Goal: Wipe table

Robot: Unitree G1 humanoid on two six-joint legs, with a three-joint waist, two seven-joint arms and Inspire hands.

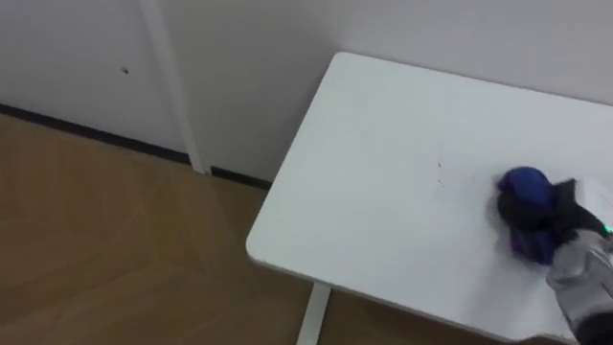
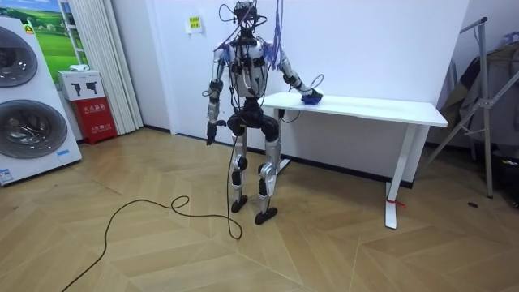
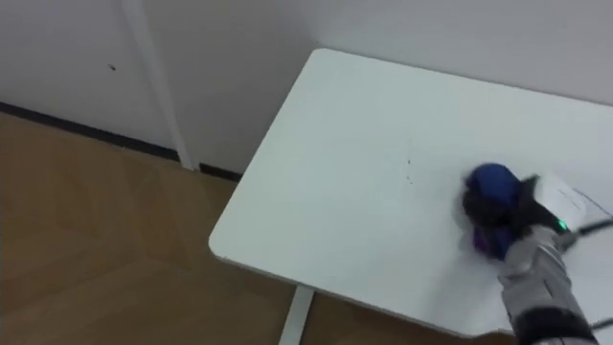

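Wiping is in progress, by my reading of the scene.

Left eye view: your right hand (image 1: 560,218) is bearing down on a bunched blue cloth (image 1: 524,190), its fingers curling over the bundle and gripping it. The cloth is resting on the white rectangular tabletop (image 1: 383,172), well apart from the rounded near-left corner. A thin dark mark (image 1: 440,171) is lying near the cloth, on its left. You are best served by even downward pressure and overlapping passes leftward across that mark. Balled up as it is, the cloth is covering little surface per stroke, so you are likely needing many passes.

Room view: the robot is standing at the table's end on the room view's left, facing the wall and reaching its right arm over the top. Your left hand (image 2: 211,134) is hanging beside the hip, clear of the table; whether it is open or closed I cannot tell. The long stretch of tabletop toward the room view's right is probably lying beyond this stance.

Right eye view: bare surface is running from the cloth to the left and near edges, giving ample sweeping room. Past both edges the wooden floor (image 3: 96,249) is showing, so you are risking a drop by overrunning. The far edge is running close along the white wall (image 3: 431,38); whether they are touching I cannot tell.
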